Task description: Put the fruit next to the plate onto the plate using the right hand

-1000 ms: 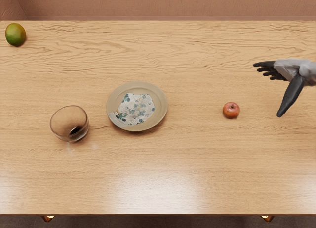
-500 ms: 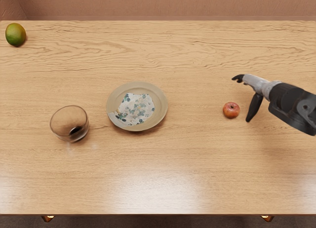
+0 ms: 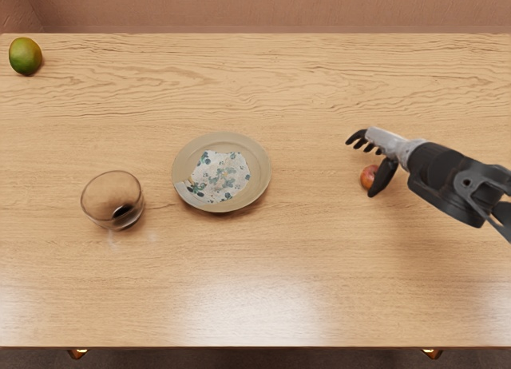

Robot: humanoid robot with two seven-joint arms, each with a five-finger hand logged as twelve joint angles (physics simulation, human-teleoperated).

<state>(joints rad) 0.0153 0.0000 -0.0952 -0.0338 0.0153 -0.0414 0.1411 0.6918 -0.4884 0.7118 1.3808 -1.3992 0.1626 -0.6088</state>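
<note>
A small red apple (image 3: 367, 176) lies on the wooden table, well to the right of the plate (image 3: 259, 165), a beige dish with a floral centre. My right hand (image 3: 370, 155) comes in from the right edge and hovers over the apple. Its fingers are spread and its thumb hangs down in front of the fruit, hiding the apple's right half. The hand is open and holds nothing. The left arm does not show.
A clear glass bowl (image 3: 112, 200) stands left of the plate. A green-orange mango (image 3: 25, 55) sits at the far left back corner of the table (image 3: 263, 289).
The right arm has moved left and slightly down, from beside the apple to over it. The thumb now covers part of the fruit. The apple and plate have not moved.
</note>
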